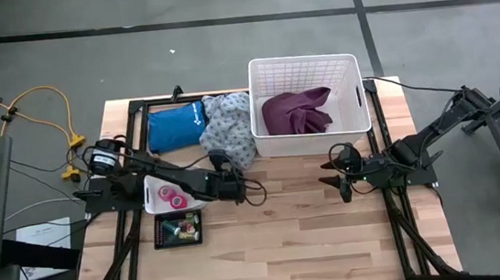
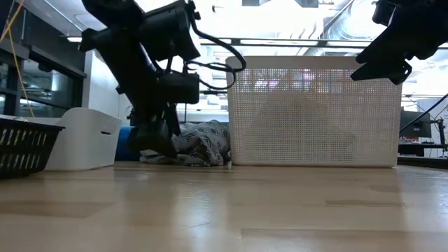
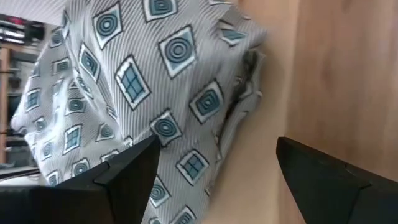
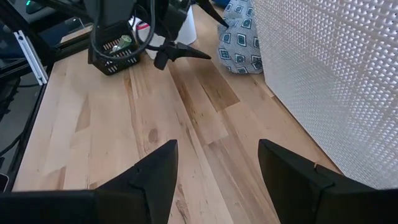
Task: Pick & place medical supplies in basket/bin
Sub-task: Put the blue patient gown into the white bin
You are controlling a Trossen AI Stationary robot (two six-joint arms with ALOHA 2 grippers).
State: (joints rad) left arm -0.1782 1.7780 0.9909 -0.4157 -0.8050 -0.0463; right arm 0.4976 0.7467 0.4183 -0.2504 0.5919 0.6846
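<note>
The grey-patterned garment (image 1: pixel 231 131) lies bunched on the table against the left wall of the white lattice basket (image 1: pixel 353 102). The maroon garment (image 1: pixel 298 112) sits inside that basket. My left gripper (image 1: pixel 221 159) is open and low at the patterned garment's near edge (image 3: pixel 205 106); one finger stands in front of the cloth, the other over bare wood. My right gripper (image 1: pixel 341 175) is open and raised above the table, just near of the basket's right corner. Pink rolls (image 1: pixel 175 199) lie in the small white tray (image 1: pixel 152 197). The black mesh crate (image 1: pixel 178 230) holds small items. My left gripper is open at the grey-patterned garment's near edge (image 3: pixel 186 162), coming at it low from the table's near side. Whether a finger touches the cloth, I cannot tell.
A blue pouch (image 1: pixel 175 126) lies left of the patterned garment, at the far edge. The tray and the crate sit under and beside my left arm. Bare wood (image 4: pixel 124 124) stretches between the two grippers and toward the near edge. Cables trail off the table's left side.
</note>
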